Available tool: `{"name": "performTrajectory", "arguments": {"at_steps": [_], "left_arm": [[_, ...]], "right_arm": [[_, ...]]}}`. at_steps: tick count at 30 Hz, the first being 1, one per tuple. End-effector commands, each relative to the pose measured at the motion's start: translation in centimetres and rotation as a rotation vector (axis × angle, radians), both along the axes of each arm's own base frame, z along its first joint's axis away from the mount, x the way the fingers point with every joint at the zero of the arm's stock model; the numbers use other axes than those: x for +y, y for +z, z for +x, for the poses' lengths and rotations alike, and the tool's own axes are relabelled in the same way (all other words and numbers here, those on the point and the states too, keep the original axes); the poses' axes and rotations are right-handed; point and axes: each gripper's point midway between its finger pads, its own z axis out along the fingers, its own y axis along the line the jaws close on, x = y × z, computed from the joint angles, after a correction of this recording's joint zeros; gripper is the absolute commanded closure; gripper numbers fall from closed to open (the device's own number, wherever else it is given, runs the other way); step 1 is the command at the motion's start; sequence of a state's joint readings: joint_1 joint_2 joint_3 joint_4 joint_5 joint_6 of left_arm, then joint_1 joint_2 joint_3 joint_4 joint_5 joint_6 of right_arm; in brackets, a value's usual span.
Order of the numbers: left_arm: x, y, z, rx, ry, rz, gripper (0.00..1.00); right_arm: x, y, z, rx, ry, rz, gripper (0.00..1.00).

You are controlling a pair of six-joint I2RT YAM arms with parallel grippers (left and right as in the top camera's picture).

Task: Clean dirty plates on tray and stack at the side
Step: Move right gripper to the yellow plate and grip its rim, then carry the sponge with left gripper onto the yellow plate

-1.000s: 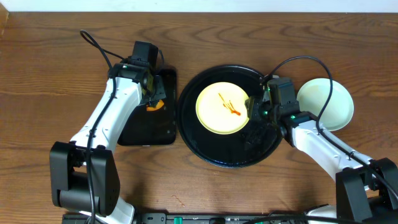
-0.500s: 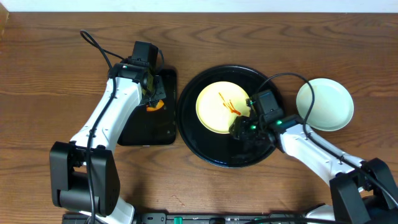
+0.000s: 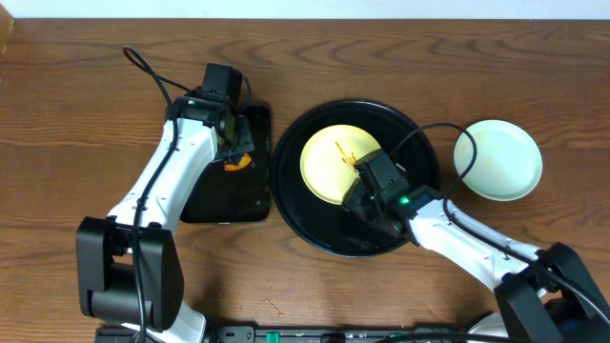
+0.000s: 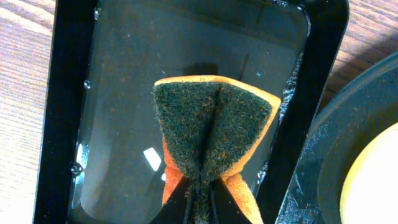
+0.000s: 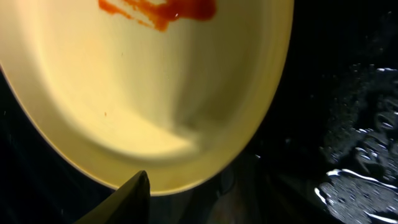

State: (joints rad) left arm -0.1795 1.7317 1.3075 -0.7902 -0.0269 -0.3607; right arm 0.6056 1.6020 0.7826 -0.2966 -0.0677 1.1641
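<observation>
A pale yellow plate with orange-red sauce streaks lies in the round black tray. My right gripper is open at the plate's near right rim. In the right wrist view one finger overlaps the rim of the plate; the other finger is lost in the dark. A pale mint plate lies on the table to the right of the tray; I cannot tell whether another lies under it. My left gripper is shut on a folded orange and green sponge.
The sponge hangs over a smaller rectangular black tray that holds a film of water, left of the round tray. Water drops lie on the round tray's floor. Both arms' cables loop above the table.
My right gripper has moved left and toward the front, from the plate's right side to its near right rim. The left arm and sponge have not moved.
</observation>
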Motion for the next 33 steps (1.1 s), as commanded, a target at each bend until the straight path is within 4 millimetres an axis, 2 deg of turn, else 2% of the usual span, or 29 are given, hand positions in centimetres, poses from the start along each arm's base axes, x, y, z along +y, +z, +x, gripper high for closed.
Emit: {"name": "performTrajectory", "arguments": {"at_steps": [1, 2, 4, 6, 11, 14, 19, 22, 27, 33], "left_arm": [[0.3, -0.1, -0.2, 0.007, -0.011, 0.016, 0.92], [0.3, -0.1, -0.2, 0.007, -0.011, 0.016, 0.92], [0.3, -0.1, -0.2, 0.007, -0.011, 0.016, 0.92], [0.3, -0.1, -0.2, 0.007, -0.011, 0.016, 0.92], [0.3, -0.1, -0.2, 0.007, -0.011, 0.016, 0.92], [0.3, -0.1, -0.2, 0.007, -0.011, 0.016, 0.92], [0.2, -0.1, -0.2, 0.007, -0.012, 0.012, 0.92], [-0.3, -0.1, -0.2, 0.012, -0.021, -0.017, 0.93], [-3.0, 0.1, -0.1, 0.007, -0.105, -0.135, 0.92], [-8.5, 1.1, -0.1, -0.036, -0.297, -0.301, 0.92]], "right_arm": [[0.0, -1.5, 0.0, 0.023, -0.053, -0.028, 0.55], [0.1, -1.7, 0.0, 0.027, -0.051, -0.029, 0.59], [0.0, -1.8, -0.1, 0.027, -0.036, -0.036, 0.76], [0.0, -1.7, 0.0, 0.014, -0.017, -0.044, 0.85], [-1.0, -0.9, 1.0, -0.032, 0.016, -0.063, 0.99], [-2.6, 0.1, 2.5, -0.084, 0.021, -0.090, 0.99], [-6.6, 1.9, 5.0, -0.173, 0.062, -0.152, 0.99], [-8.7, 2.3, 5.9, -0.202, 0.092, -0.185, 0.99], [-8.7, 1.9, 5.2, -0.187, 0.220, -0.181, 0.99], [-7.7, 1.1, 3.0, -0.118, 0.299, -0.173, 0.99]]}}
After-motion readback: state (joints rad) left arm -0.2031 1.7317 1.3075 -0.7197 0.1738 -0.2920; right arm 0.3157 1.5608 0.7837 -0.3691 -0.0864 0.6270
